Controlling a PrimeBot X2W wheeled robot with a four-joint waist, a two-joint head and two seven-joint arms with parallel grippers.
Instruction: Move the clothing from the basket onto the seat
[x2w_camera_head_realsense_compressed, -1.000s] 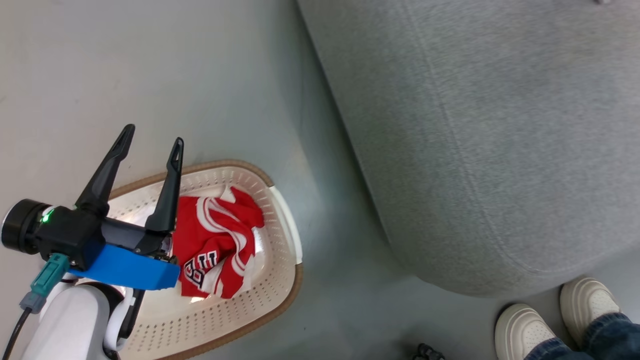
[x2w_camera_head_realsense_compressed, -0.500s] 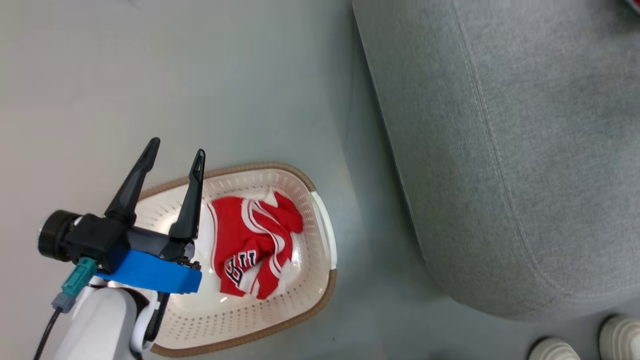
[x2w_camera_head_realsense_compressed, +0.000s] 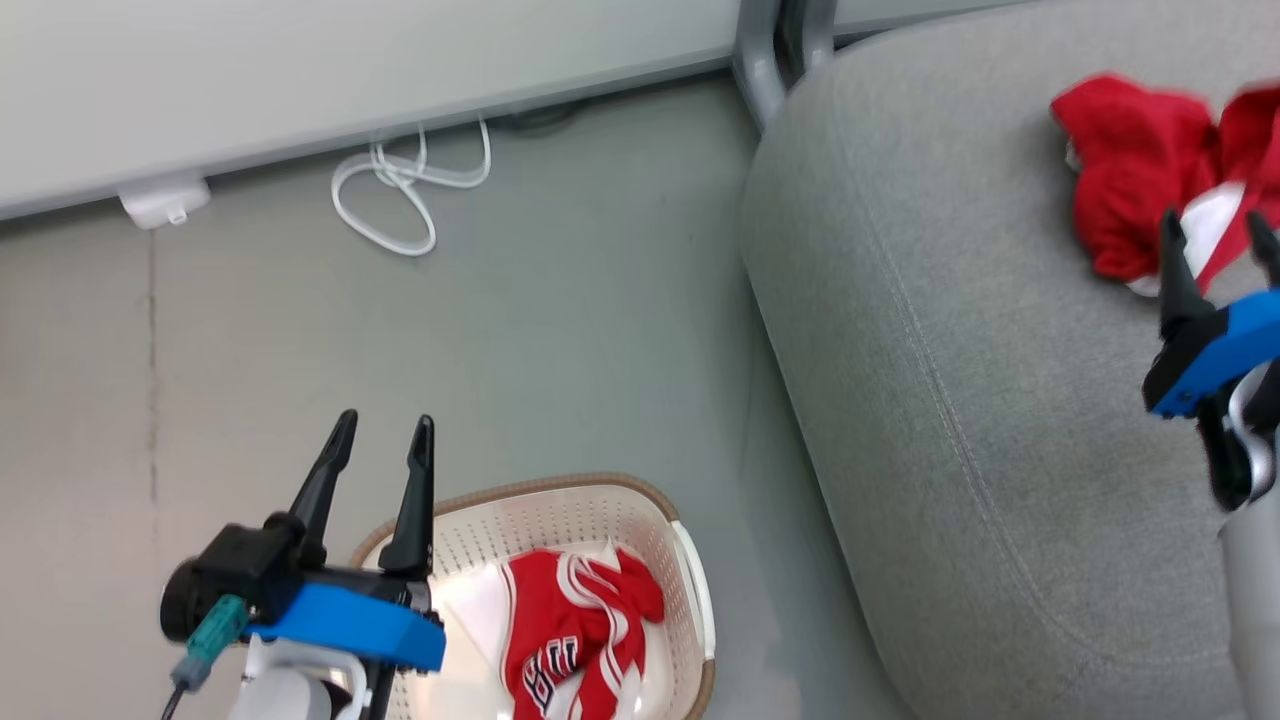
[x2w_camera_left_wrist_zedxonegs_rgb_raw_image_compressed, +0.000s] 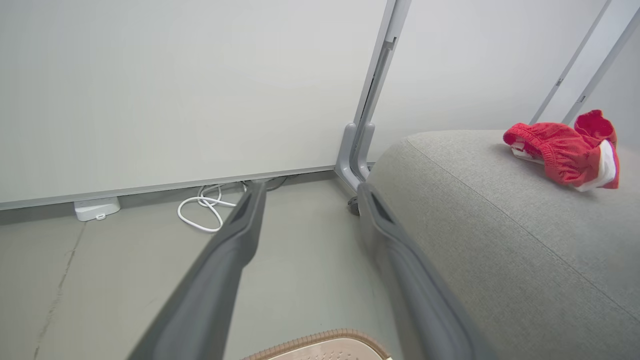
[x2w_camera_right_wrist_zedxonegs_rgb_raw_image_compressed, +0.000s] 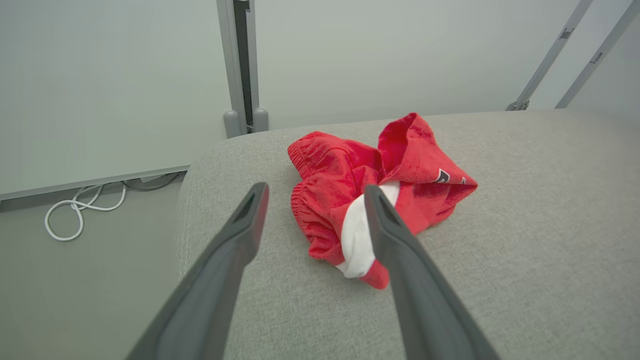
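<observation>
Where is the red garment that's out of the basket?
The garment lies on the seat, upper right in the head view, just beyond the right gripper.

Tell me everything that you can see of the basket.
The basket is cream-white plastic with small holes, rounded corners and a brown rim band. It stands upright on the grey floor, near the seat but apart from it. One crumpled red-and-white garment lies inside. The left gripper, open, hangs by its left side.

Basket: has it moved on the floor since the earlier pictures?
No. The view has shifted, but the basket keeps the same gap to the seat edge, with the same clothing inside.
</observation>
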